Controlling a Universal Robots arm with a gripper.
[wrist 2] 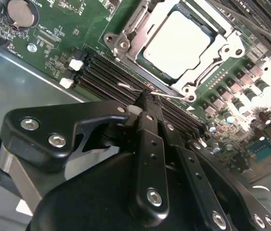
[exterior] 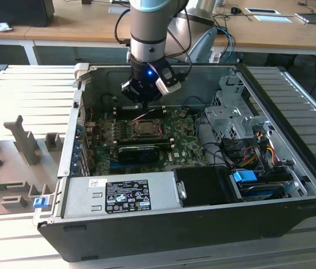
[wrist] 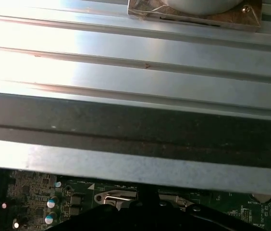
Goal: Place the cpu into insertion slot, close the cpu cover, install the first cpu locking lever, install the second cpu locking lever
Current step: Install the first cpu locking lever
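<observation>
The cpu lies flat in its socket on the green motherboard, pale metal top up. The silvery cpu cover is folded down around it, framing it. In the exterior view the cpu sits mid-board inside the open computer case, and my gripper hangs just behind it, pointing down. In the second wrist view my gripper has its black fingers together, beside the socket's edge. A thin wire locking lever crosses right at the tip; whether it is pinched or only touched I cannot tell.
Dark memory slots run beside the socket. A black card, grey power supply and drive cage crowd the case. The case wall stands close behind the gripper. Grey fixtures rest on the ribbed table.
</observation>
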